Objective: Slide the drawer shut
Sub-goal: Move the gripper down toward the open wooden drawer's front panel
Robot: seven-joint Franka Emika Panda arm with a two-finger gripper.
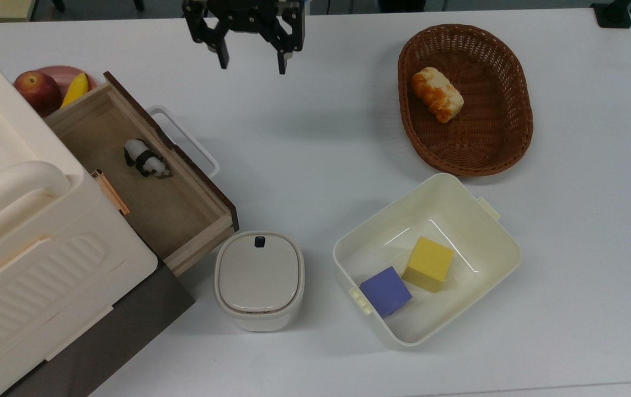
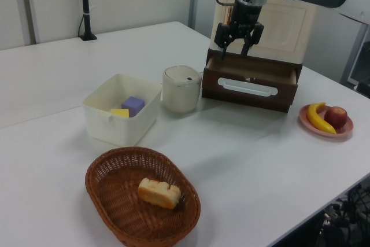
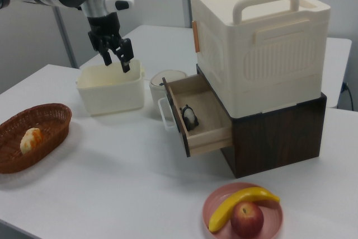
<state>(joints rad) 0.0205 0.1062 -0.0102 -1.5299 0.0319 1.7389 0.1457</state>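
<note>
The gripper [image 1: 252, 62] hangs above the table [image 1: 315, 138] with its jaws spread and nothing between them. The drawer [image 1: 144, 176] stands pulled out of the cabinet [image 3: 263, 71], down and toward the top view's left from the jaws and well apart from them, with a small panda figure [image 1: 144, 158] lying inside and its white handle [image 1: 186, 139] on the side facing the jaws. A lidded container [image 1: 259, 280] sits just beside the drawer's corner, farther from the jaws than the handle

1. The gripper [image 2: 236, 48] hangs in the air with its fingers spread apart.
2. The drawer [image 2: 250, 84] stands pulled out well below it and off to the side.
3. The lidded container [image 2: 181, 88] sits lower, toward the left view's left.
</note>
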